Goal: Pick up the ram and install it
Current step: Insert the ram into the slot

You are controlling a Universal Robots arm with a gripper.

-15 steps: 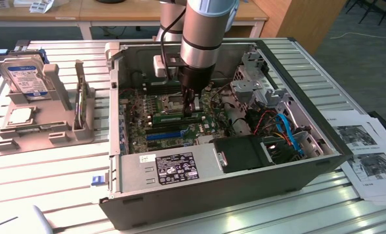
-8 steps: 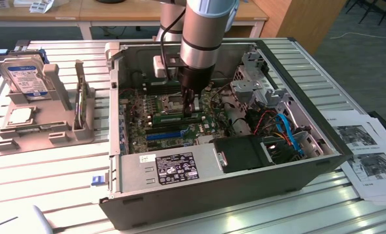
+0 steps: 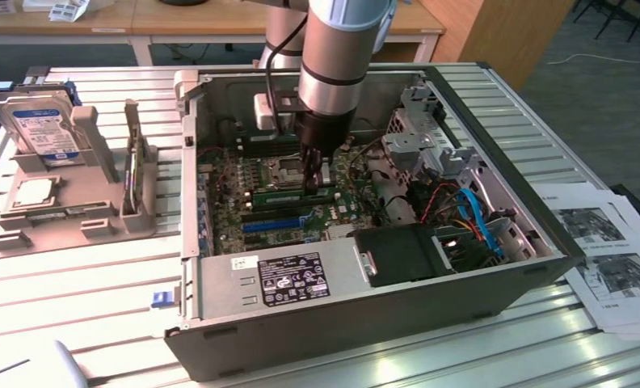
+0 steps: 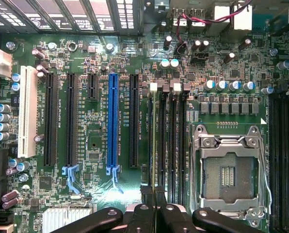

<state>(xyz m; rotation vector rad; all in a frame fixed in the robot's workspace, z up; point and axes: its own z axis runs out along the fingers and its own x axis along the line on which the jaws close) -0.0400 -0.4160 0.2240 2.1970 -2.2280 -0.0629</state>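
Note:
The ram (image 3: 285,196) is a thin green stick standing on edge, low over the motherboard (image 3: 233,182) inside the open computer case (image 3: 352,311). My gripper (image 3: 313,171) reaches straight down into the case and is shut on the ram's top edge. In the wrist view the gripper (image 4: 154,201) sits over the black memory slots (image 4: 169,141) beside the empty processor socket (image 4: 229,170). From there the ram (image 4: 155,141) shows edge-on as a thin line along the slots. I cannot tell whether it is seated in a slot.
A blue expansion slot (image 4: 112,121) and a white slot (image 4: 27,116) lie beside the memory slots. A black shroud (image 3: 406,252) and blue cables (image 3: 477,218) crowd the case at the exterior view's right. A hard drive (image 3: 45,129) stands in a grey rack at the left; papers (image 3: 611,259) lie at the right.

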